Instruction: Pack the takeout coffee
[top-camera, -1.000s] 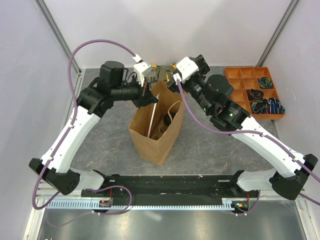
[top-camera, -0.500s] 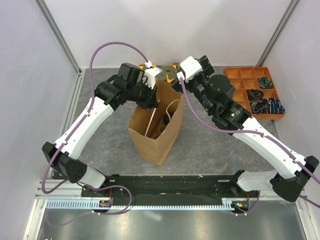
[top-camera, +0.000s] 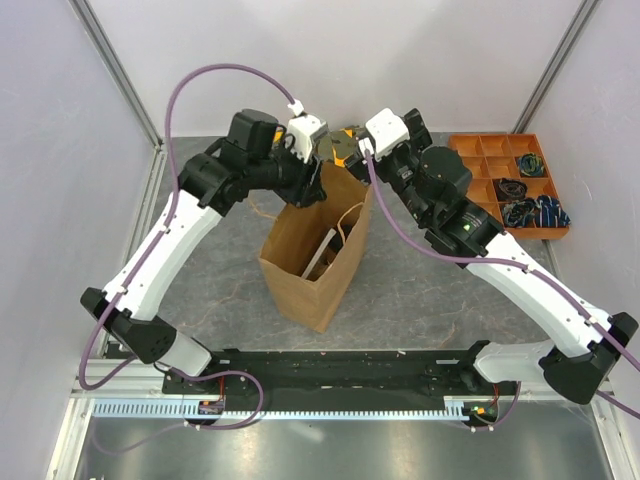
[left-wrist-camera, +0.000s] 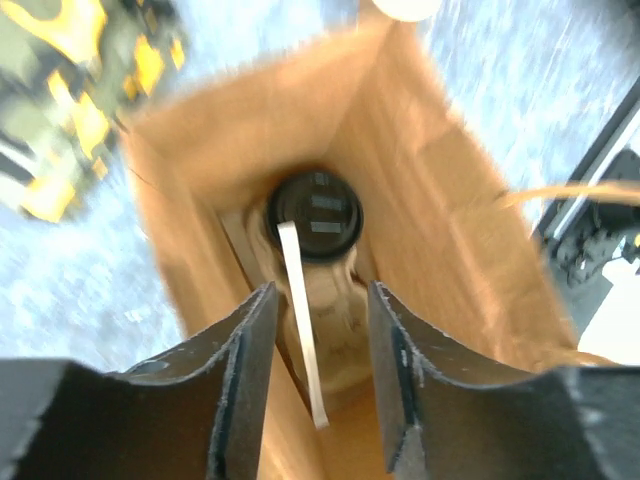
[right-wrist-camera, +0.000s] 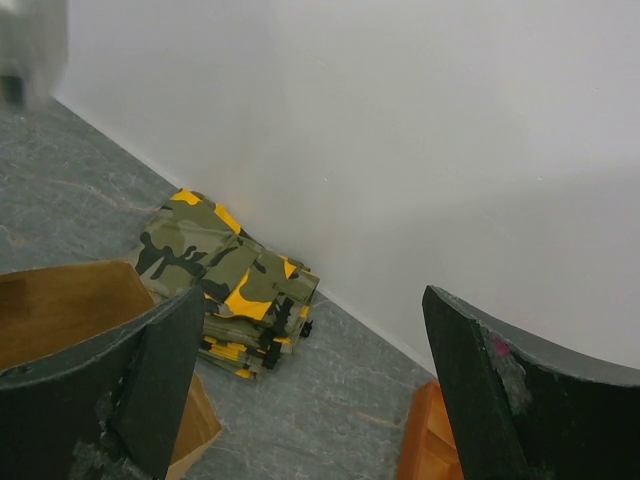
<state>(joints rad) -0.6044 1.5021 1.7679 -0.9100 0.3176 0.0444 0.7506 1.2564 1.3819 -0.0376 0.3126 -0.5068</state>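
the takeout coffee (left-wrist-camera: 314, 213) sits lid-up deep in the paper bag (left-wrist-camera: 430, 200), left gripper (left-wrist-camera: 321, 290) parted and empty over its mouth, right gripper (right-wrist-camera: 312, 300) wide and empty by the far rim; either finger catching the rim could tip bag and cup.

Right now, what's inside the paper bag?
The takeout coffee sits at the bottom of the paper bag, black lid up, a pale flat strip leaning over it. The cup's body and whatever lies beneath are hidden.
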